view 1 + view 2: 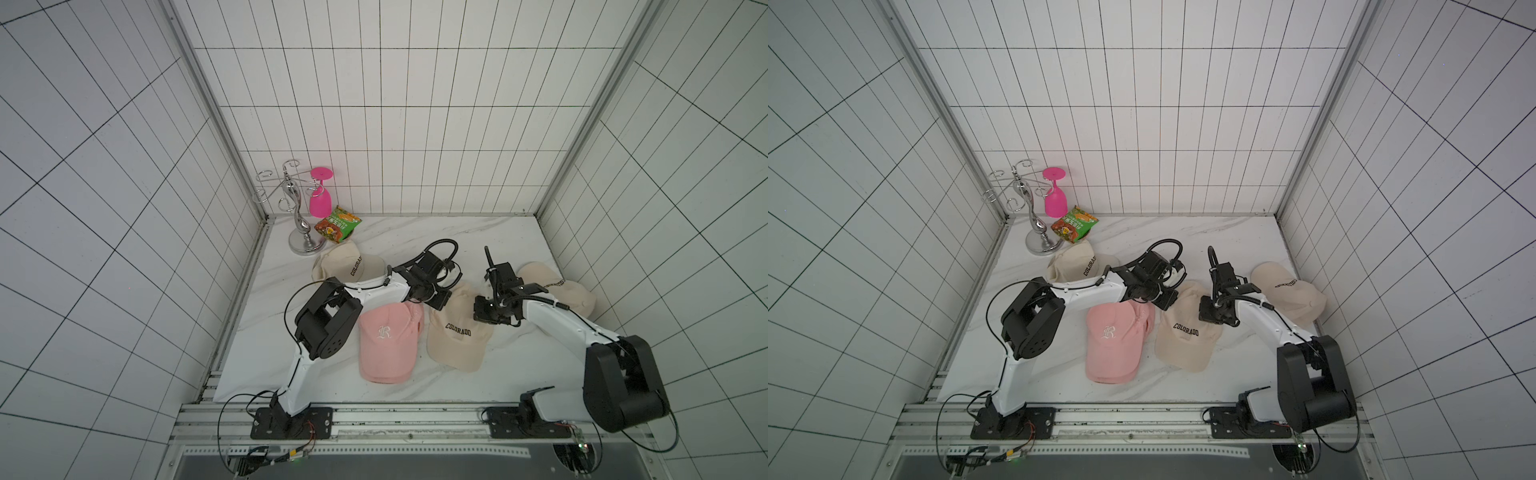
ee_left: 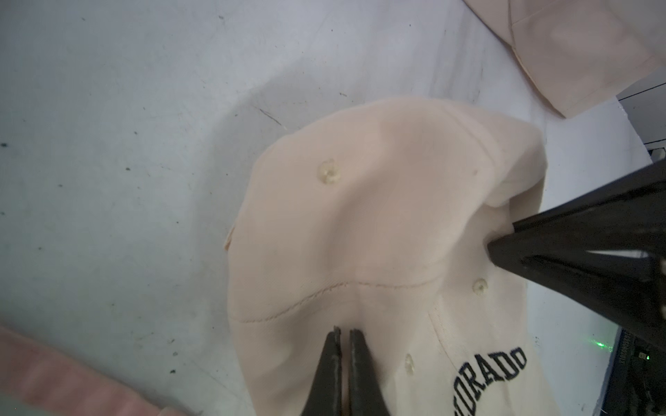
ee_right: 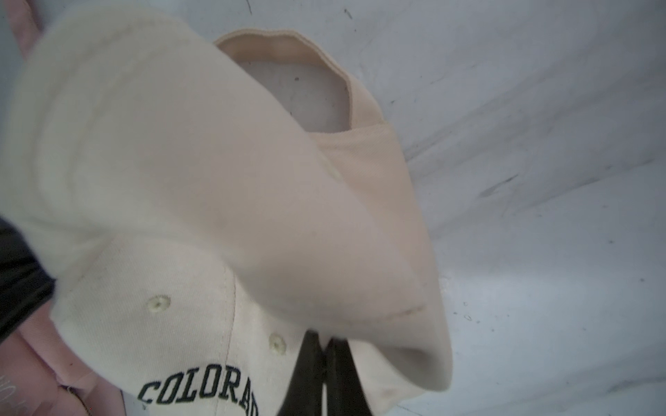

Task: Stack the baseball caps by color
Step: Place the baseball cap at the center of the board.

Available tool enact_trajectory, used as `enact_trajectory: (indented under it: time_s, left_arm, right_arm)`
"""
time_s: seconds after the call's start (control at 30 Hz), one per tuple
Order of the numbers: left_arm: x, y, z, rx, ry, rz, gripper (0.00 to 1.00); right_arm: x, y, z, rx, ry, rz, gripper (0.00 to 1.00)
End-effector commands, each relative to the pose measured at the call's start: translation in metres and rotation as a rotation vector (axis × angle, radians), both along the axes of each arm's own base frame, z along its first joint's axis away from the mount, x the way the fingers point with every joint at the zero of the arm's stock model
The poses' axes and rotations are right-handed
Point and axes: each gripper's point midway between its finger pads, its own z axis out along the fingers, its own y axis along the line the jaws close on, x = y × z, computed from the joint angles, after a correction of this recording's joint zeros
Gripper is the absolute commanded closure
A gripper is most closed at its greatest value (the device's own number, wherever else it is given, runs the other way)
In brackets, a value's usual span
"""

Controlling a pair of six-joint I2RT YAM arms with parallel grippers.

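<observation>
In both top views a cream "COLORADO" cap [image 1: 455, 332] [image 1: 1183, 332] lies mid-table between my two grippers. My left gripper [image 2: 345, 333] [image 1: 438, 301] is shut, pinching a fold of its crown. On the cap's other side my right gripper [image 3: 326, 340] [image 1: 484, 311] is shut on the crown fabric, which bunches up over the fingers. Left of it, a pink "R" cap [image 1: 388, 340] rests on the table. Another cream cap [image 1: 345, 264] sits at the back left, partly under my left arm. A third cream cap [image 1: 557, 291] lies at the right, behind my right arm.
A silver glass rack [image 1: 297, 216] stands in the back left corner with a hot-pink goblet [image 1: 321, 195] hanging from it. A snack packet [image 1: 337, 224] lies beside its base. Tiled walls close in the table on three sides.
</observation>
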Motion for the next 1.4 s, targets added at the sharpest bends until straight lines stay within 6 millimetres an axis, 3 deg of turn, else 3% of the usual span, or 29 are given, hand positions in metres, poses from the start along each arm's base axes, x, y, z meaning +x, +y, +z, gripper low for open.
enact_trajectory:
  time_s: [0.0, 0.3, 0.53, 0.67, 0.83, 0.97, 1.07, 1.17, 1.2, 1.27, 1.37]
  left_arm:
    - [-0.016, -0.008, 0.021, -0.068, -0.004, 0.013, 1.00]
    - [-0.018, 0.010, 0.017, -0.063, 0.009, 0.120, 1.00]
    - [-0.001, 0.019, 0.040, -0.053, -0.060, 0.172, 0.99]
    - [0.004, 0.024, 0.054, -0.067, -0.080, 0.186, 0.89]
    - [0.010, 0.030, 0.075, -0.095, -0.096, 0.206, 0.82]
    - [0.017, 0.045, 0.103, -0.142, -0.108, 0.255, 0.77]
    - [0.023, 0.067, 0.130, -0.181, -0.124, 0.320, 0.72]
    - [0.027, 0.101, 0.164, -0.229, -0.164, 0.411, 0.70]
    - [0.030, 0.118, 0.174, -0.243, -0.177, 0.465, 0.69]
    - [0.036, 0.155, 0.191, -0.271, -0.201, 0.560, 0.68]
    - [0.041, 0.221, 0.206, -0.310, -0.234, 0.735, 0.64]
  right_arm:
    - [0.018, 0.010, 0.014, 0.014, -0.033, 0.048, 1.00]
    - [0.013, 0.027, 0.005, 0.002, 0.013, 0.133, 0.95]
    - [0.003, 0.025, 0.004, -0.007, 0.001, 0.060, 0.94]
    - [-0.005, 0.025, 0.005, 0.009, -0.018, 0.051, 0.92]
    - [-0.006, 0.030, 0.014, 0.027, -0.049, 0.070, 0.85]
    - [-0.002, 0.023, 0.036, 0.005, -0.110, 0.035, 0.67]
    - [0.004, 0.013, 0.063, -0.025, -0.191, -0.007, 0.52]
    - [0.007, 0.011, 0.103, -0.046, -0.343, -0.010, 0.31]
    - [0.008, 0.017, 0.117, -0.029, -0.396, 0.007, 0.20]
    - [0.008, 0.033, 0.143, 0.033, -0.486, 0.049, 0.13]
    - [0.010, 0.069, 0.174, 0.135, -0.560, 0.132, 0.12]
